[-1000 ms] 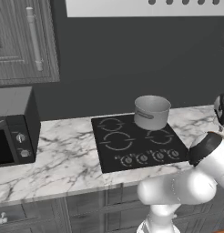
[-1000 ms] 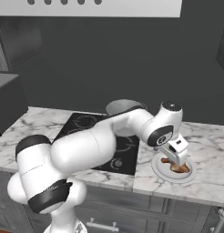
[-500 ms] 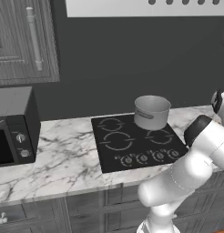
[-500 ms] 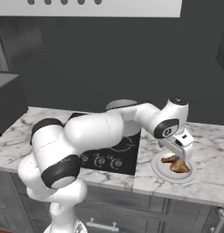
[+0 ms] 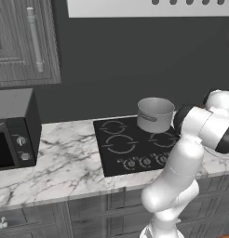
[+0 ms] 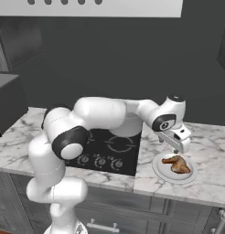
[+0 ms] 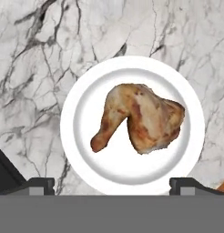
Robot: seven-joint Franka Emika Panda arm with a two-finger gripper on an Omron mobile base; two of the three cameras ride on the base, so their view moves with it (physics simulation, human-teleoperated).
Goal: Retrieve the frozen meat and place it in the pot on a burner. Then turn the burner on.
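The frozen meat (image 7: 141, 120) is a lumpy brown-orange piece lying on a round white plate (image 7: 75, 132) on the marble counter. From the right base view, the meat (image 6: 177, 164) sits right of the stove, on the plate (image 6: 158, 170). My gripper (image 6: 176, 150) hangs just above it, pointing down. It is open and holds nothing. In the hand view the gripper (image 7: 114, 184) straddles the plate's near side, one fingertip (image 7: 41, 184) at each side. The grey metal pot (image 5: 155, 115) stands on the stove's back right burner.
The black cooktop (image 5: 117, 153) has a row of knobs (image 5: 144, 161) along its front edge. A microwave (image 5: 14, 130) stands at the counter's left end. Dark cabinets and a range hood hang above. My arm stretches across the stove (image 6: 109, 153).
The arm's elbow and upper links have swung up and to the right. The hand has stayed over the plate, a little higher. The jaws have stayed open and the meat has not moved.
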